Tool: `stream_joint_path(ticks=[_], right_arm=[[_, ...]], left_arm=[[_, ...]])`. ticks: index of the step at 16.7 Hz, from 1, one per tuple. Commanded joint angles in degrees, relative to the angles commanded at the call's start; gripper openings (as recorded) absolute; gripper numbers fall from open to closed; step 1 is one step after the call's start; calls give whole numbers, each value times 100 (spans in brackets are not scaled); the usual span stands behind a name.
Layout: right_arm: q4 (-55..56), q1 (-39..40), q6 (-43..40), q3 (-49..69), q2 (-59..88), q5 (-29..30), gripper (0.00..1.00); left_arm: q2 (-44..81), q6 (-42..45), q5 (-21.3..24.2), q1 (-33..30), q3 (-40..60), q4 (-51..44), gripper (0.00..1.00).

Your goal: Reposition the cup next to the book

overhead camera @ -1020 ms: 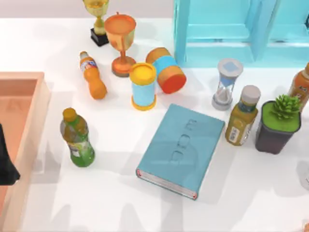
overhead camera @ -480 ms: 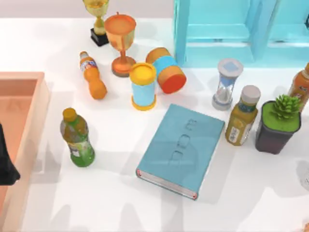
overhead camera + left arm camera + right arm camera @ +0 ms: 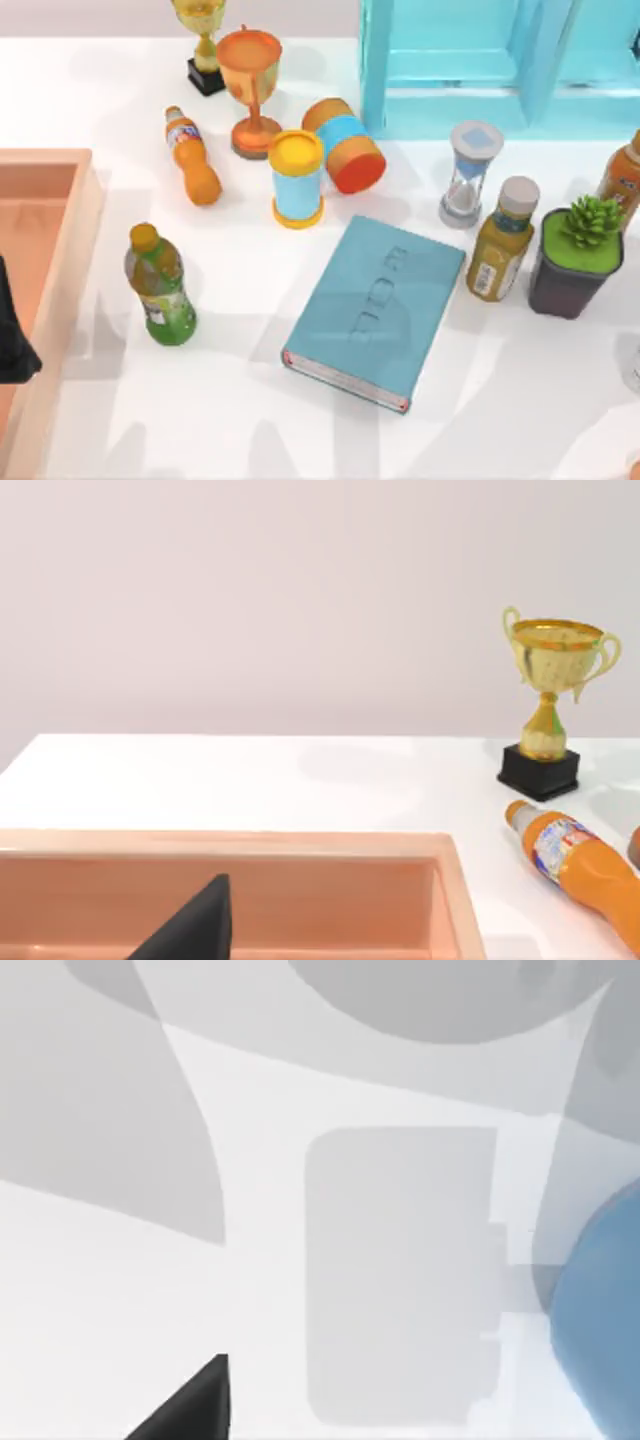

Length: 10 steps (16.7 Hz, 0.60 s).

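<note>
The book (image 3: 375, 310) lies flat in the middle of the table, teal-blue with white page edges and red trim. A rounded blue edge of the cup (image 3: 600, 1305) shows in the right wrist view, standing on the white table. A dark tip of my right gripper (image 3: 190, 1410) hangs above bare table, apart from the cup. My left arm (image 3: 12, 340) is parked at the table's left edge over the orange tray (image 3: 60, 170), and a dark tip of its gripper (image 3: 190, 935) shows above the tray's inside.
Behind the book stand a yellow-ended cylinder (image 3: 297, 178), a lying orange-ended cylinder (image 3: 345, 145), an orange goblet (image 3: 250, 90), a trophy (image 3: 203, 40) and an orange bottle (image 3: 192, 157). A green bottle (image 3: 160, 285) lies left. An hourglass (image 3: 468, 175), juice bottle (image 3: 500, 240) and potted plant (image 3: 578, 255) crowd the right.
Soft shadows over the book and the table to its right have shifted a little. No object has moved, and the left arm stays put.
</note>
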Motion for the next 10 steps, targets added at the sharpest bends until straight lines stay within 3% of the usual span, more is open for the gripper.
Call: stream_joint_path(ticks=[4,10], right_arm=[[51,-1,-1,-47,17,0,100],[51,-1,-1,-47,17,0,55]], left_arm=[[0,0,0,0,0,0,100],[0,0,0,0,0,0,100]])
